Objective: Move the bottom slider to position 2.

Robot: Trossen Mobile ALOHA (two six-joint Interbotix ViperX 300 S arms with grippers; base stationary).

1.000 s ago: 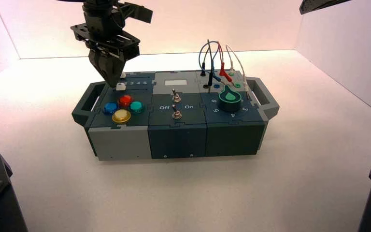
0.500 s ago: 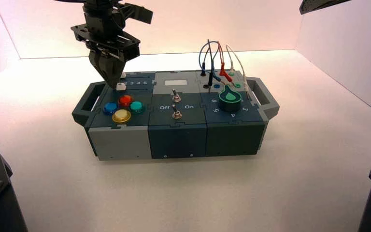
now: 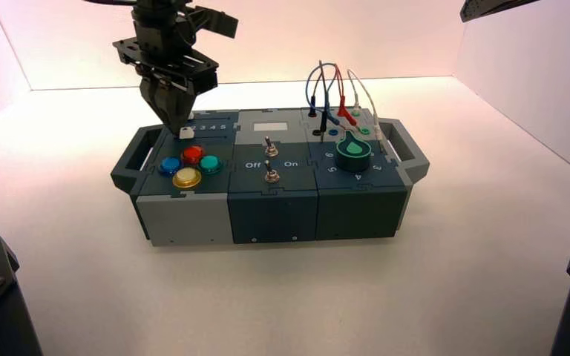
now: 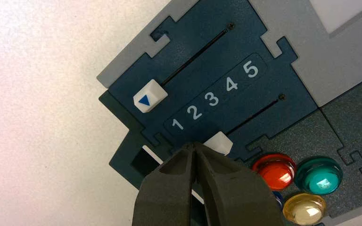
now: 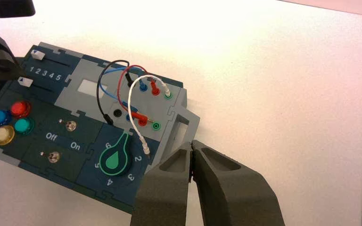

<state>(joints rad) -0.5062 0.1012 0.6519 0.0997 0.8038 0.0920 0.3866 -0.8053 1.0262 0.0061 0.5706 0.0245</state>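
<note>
Jaws drawn together at the bottom slider

The jaws of my left gripper [image 4: 193,146] are closed up tight, one finger against the other with nothing between them. I have them pointed down over the box's 10 o'clock corner, with the tips right at the white knob of the bottom slider [image 4: 220,142], on its outer, 9 o'clock side. They hide part of that knob, and I can't tell whether they touch it.

The knob sits toward the low-number end of its slot, which runs off toward 3 o'clock. I can't make out exactly which numeral it lines up with. Position 2 [image 4: 194,112] is printed in the white row of 1 to 5 on the dark panel, between my slider and the matching one [image 4: 151,95] on its 12 o'clock side, whose knob is at the 1 end.

Toward 6 o'clock from the slider I have four buttons: red [image 3: 193,154] at 12, green [image 3: 210,164] at 3, yellow [image 3: 186,177] at 6 and blue [image 3: 169,166] at 9. Two toggle switches [image 5: 69,125] stand mid-box by "Off" and "On". The green-outlined dial [image 5: 115,159] is at the box's 4 o'clock, with the wires [image 3: 335,81] arching up at 1 o'clock.

My right gripper [image 5: 192,143] waits out beyond the box's 3 o'clock side, jaws also narrow and empty.
</note>
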